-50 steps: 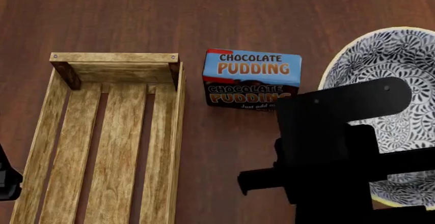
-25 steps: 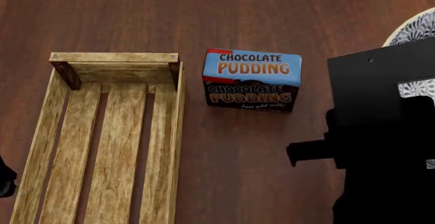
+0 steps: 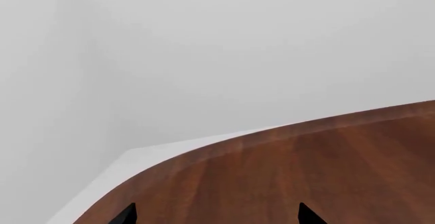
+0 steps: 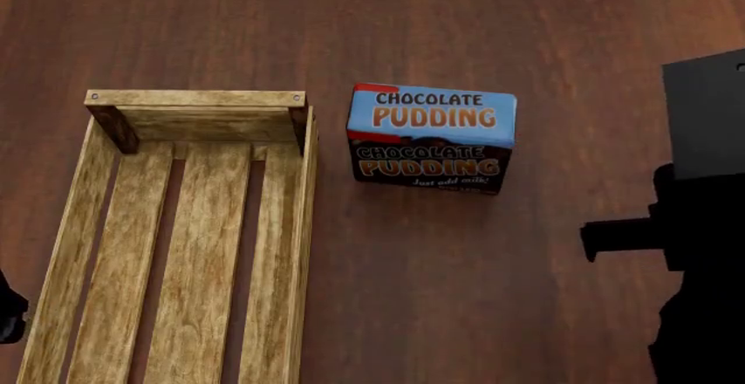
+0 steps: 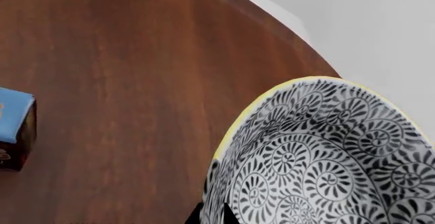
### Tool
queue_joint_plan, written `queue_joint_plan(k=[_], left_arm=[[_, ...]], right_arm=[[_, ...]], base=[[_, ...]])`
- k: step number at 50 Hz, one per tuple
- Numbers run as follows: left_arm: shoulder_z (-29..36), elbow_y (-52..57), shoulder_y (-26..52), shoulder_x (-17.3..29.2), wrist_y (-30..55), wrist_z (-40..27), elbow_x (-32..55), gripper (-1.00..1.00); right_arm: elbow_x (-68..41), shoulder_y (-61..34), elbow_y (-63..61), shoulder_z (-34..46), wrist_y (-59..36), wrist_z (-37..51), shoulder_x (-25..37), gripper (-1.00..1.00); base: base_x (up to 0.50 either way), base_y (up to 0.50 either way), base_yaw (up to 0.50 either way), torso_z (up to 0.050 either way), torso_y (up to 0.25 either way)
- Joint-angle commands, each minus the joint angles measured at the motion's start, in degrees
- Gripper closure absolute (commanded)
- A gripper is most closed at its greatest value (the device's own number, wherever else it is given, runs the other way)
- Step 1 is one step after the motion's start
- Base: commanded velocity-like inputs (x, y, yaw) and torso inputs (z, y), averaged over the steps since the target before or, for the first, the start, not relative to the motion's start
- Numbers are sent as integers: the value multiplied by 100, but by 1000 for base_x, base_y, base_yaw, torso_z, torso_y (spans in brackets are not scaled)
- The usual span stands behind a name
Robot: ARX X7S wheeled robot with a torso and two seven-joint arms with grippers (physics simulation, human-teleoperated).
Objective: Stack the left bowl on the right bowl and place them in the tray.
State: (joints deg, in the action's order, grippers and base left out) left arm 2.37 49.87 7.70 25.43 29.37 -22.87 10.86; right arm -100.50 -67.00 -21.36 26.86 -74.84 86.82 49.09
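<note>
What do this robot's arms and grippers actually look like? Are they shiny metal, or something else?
Not shiny at all. In the head view the right arm is matte black and blocky: a flat rectangular panel on top and a short stub sticking out sideways. No cables or markings show. Of the left gripper, only two pointed black fingertips appear in its wrist view. The right gripper shows just a sliver of black.

Bowl [image 5: 326, 158]: large, with a black-and-white swirl pattern inside and a thin yellow rim; it is cut off by the picture's edges.
Gripper [image 5: 212, 215]: only dark fingertips show, at the bowl's rim; whether they clamp it cannot be told.
Table [image 5: 122, 81]: dark reddish-brown wood with a curved edge against a pale background.
Box [image 5: 15, 130]: blue top and dark side, only a corner visible, well apart from the bowl.
</note>
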Motion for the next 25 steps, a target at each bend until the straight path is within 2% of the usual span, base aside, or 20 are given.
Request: queue_joint_plan(k=[1,11,25], left_arm=[[-18,25,-9,25,-2,37,91,-100],[-4,-15,-15,53,-26,50,103,-100],[28,13,-6,86,20,32,108,-100]], right_arm=[[176,-229,262,136,-136,-175,247,100],[124,-348,391,207,-159,-136,349,100],[-434,-390,318,203,-23,146,912,100]], base=[[0,0,0,0,0],[0,0,0,0,0],[0,0,0,0,1]])
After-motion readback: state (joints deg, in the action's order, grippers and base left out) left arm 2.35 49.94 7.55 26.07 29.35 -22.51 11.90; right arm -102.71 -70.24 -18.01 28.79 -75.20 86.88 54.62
